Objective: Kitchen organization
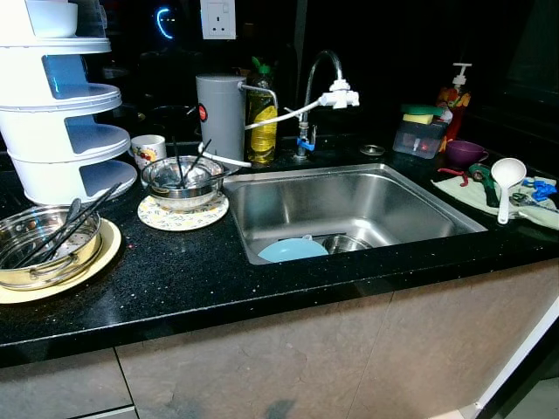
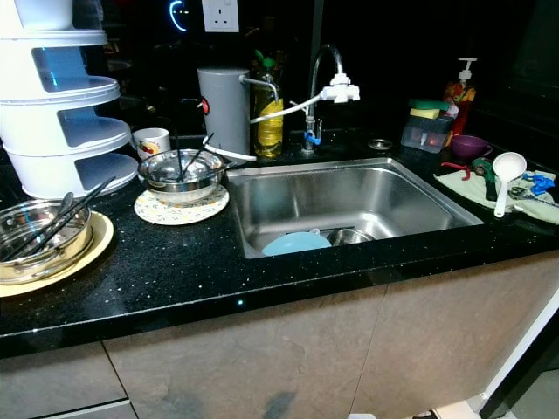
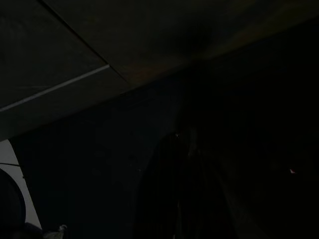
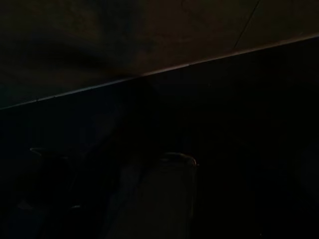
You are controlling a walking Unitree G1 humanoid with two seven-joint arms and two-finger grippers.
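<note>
arms idle, fingers' state can't tell | bowl (image 1: 182, 179) with utensils far ahead of fingers | risk: tips off plate (image 1: 183, 214) into sink (image 1: 349, 205)

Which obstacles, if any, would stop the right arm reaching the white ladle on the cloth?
Probably none: the white ladle lies uncovered on the cloth at the robot's right, its handle toward the counter's front edge.

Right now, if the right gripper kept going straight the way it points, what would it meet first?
Hard to tell: the right wrist view is very dark. Beyond the right gripper lies a dim flat surface crossed by a pale seam, probably floor or cabinet; depth unclear.
</note>
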